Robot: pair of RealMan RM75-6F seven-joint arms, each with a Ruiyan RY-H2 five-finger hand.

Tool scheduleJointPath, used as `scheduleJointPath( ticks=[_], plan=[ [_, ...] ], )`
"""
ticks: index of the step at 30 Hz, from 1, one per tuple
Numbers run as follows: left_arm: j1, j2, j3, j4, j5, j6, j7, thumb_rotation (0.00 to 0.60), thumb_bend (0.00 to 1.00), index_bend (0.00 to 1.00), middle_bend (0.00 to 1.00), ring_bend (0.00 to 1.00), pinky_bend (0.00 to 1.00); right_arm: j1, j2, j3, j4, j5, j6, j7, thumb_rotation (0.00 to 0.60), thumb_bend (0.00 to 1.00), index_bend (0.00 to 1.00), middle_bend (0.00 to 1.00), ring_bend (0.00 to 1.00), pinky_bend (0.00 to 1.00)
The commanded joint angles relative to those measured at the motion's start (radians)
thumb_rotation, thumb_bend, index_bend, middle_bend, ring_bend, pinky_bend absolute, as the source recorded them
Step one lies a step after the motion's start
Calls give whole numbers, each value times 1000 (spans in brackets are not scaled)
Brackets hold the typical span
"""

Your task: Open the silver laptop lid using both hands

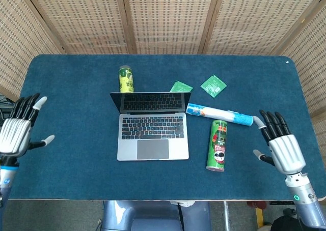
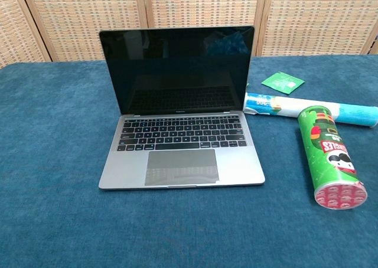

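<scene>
The silver laptop [image 1: 152, 133] [image 2: 182, 156] stands open in the middle of the blue table, its dark screen upright and the keyboard showing. In the head view my left hand [image 1: 17, 133] is at the far left edge, open with fingers spread, well clear of the laptop. Over the right side of the table hangs my right hand [image 1: 281, 144], also open with fingers spread and holding nothing. Neither hand shows in the chest view.
A green chip can [image 1: 218, 145] [image 2: 328, 156] lies right of the laptop, with a white and blue tube [image 1: 219, 113] [image 2: 307, 109] behind it. Two green packets [image 1: 213, 85] [image 1: 180, 86] and a green drink can [image 1: 126, 79] lie behind the laptop. Wicker screens back the table [image 1: 66, 78].
</scene>
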Motion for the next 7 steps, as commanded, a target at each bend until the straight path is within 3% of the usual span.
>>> scheduleJointPath(
  ticks=[1,3,7],
  plan=[
    [125,8,96,15,64,100,-53,600,0,0,0,0,0,-116,28,-36,-44,67,64,65,600,0,0,0,0,0],
    [182,7,136,40,87,139,-43,600,0,0,0,0,0,-157,33,-52,-58,66,97,85,600,0,0,0,0,0],
    [213,-13,132,87,99,157,-63,600,0,0,0,0,0,-177,32,-50,-59,56,111,88,600,0,0,0,0,0]
  ],
)
